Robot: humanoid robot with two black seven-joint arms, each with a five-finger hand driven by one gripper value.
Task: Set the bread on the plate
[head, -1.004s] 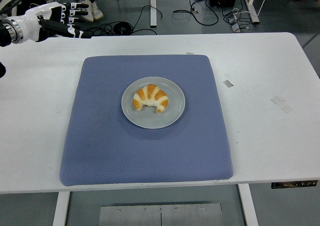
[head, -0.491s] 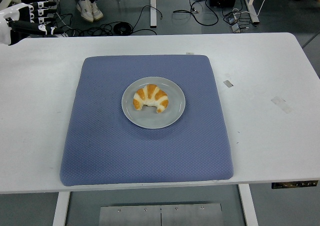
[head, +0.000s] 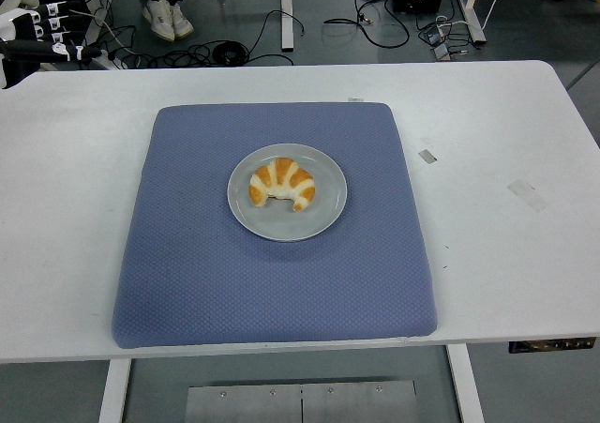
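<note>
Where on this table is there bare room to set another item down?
Bare blue mat rings the plate holding the croissant. White table lies open right of the mat, apart from two tape bits, and left of it. The left hand sits at the far left corner.

1. The plate (head: 330, 212) with the bread (head: 282, 183) on it sits mid-mat (head: 187, 273); these are the only raised things on the table (head: 506, 273).
2. Mat all around the plate lies bare, open from every side.
3. The left hand (head: 42, 34), fingers extended, holds nothing and hangs at the far-left corner, well apart from the plate.
</note>
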